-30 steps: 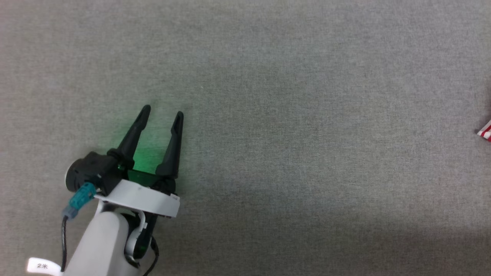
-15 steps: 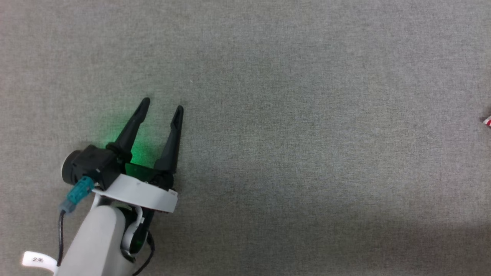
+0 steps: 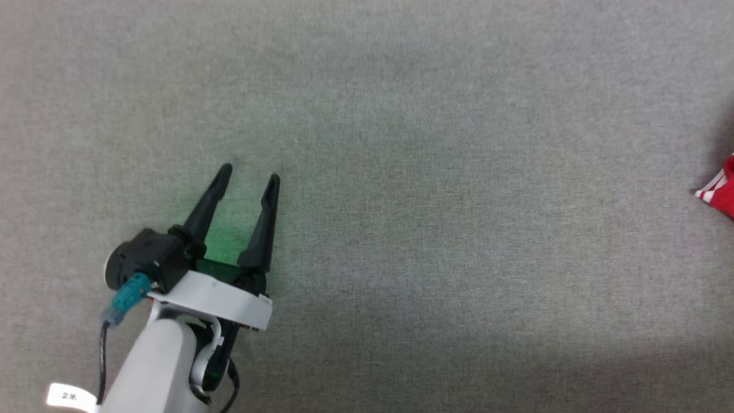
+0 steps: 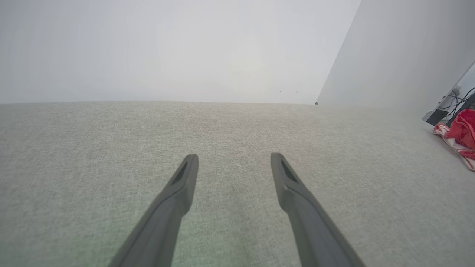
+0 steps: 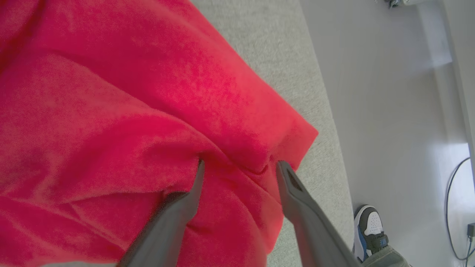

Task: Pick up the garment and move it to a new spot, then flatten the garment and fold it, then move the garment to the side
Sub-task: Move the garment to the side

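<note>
The garment (image 5: 122, 111) is red fabric lying rumpled on the grey cloth surface, close under my right gripper (image 5: 239, 165). Its two fingers stand wide apart with a fold of red cloth between their tips, pinching nothing. A small corner of the garment (image 3: 719, 186), red with striped trim, pokes in at the right edge of the head view, and the garment (image 4: 460, 135) lies at the far right in the left wrist view. My left gripper (image 3: 249, 175) hovers open over bare surface at the lower left, far from the cloth.
The grey cloth-covered table (image 3: 430, 201) spreads wide between my left gripper and the garment. Its right edge (image 5: 326, 111) drops to a pale floor, where a person's shoe (image 5: 369, 231) stands. Cables (image 5: 454, 207) lie on the floor.
The head view has shifted slightly, so more of the garment's corner shows at the right edge. My left gripper holds the same open pose.
</note>
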